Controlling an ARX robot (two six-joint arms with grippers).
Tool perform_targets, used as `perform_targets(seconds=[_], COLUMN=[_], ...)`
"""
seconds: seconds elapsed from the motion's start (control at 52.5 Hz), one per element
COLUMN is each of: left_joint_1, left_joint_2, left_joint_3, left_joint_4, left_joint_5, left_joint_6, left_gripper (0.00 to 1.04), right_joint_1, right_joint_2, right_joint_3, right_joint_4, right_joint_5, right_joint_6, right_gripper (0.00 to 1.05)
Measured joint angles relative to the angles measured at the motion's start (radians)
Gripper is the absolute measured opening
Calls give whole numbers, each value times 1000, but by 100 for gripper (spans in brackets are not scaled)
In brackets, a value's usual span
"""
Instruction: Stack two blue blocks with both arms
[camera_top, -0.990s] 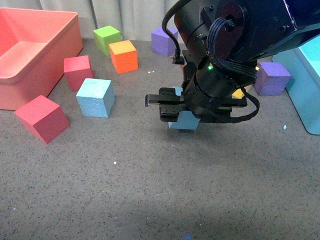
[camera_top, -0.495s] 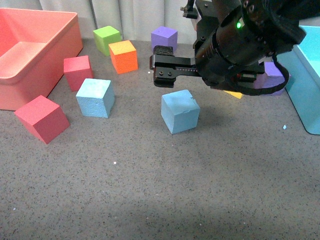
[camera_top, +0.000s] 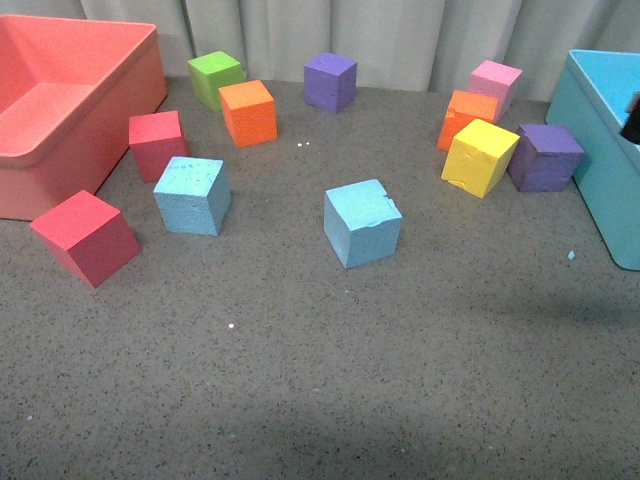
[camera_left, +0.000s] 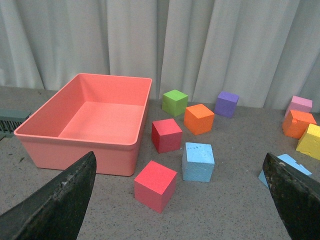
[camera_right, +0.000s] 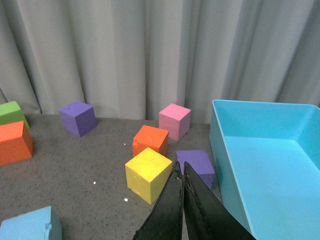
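Biggest first: the grey speckled bench carries everything. The large salmon-pink plastic bin fills its far left corner and the large turquoise plastic bin stands against its right edge. We see no arm over the bench in the front view. In its wrist view the black left gripper has its fingers spread wide with nothing between them. The black right gripper has its fingers pressed together on nothing and looks down on the cubes by the turquoise bin.

Task things: the left light sky-blue foam cube sits toward the left edge, just beside the near red foam cube and the far red foam cube. The middle light sky-blue foam cube is chipped at a top corner and sits turned a little near the bench middle. Both lie flat on the bench with bare bench between them, and neither is held.

We judge that no stacking shows yet. What is left is to grip one blue cube, lift it, set it square on the other and let go.

Distractors: the green foam cube, left orange foam cube and far purple foam cube sit along the far edge. The pink foam cube, right orange foam cube, yellow foam cube and right purple foam cube are bunched toward the right edge.
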Motion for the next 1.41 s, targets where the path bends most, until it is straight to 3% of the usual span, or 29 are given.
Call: perform_targets(seconds=[0.229,0.343,0.61,0.686,0.8,1.41], left_joint_1=[0,0,0,0,0,0], left_joint_2=[0,0,0,0,0,0], left_joint_3=[0,0,0,0,0,0], left_joint_4=[0,0,0,0,0,0], left_joint_5=[0,0,0,0,0,0], left_joint_6=[0,0,0,0,0,0], left_gripper=[98,98,98,98,98,98], right_joint_1=[-68,-102,-146,-191,-226,-229], right_joint_2=[-200,-394,-599,-661,-739,-1166], right_joint_3=[-123,-166,-237,-251,-266,-298], right_joint_4=[-68,-222,-355,-399,-460,-840], right_joint_5=[-58,-98,-140,-206,-216,-223], right_joint_6=[-1,-1,-1,-1,0,0], right_gripper=[1,1,1,1,1,1])
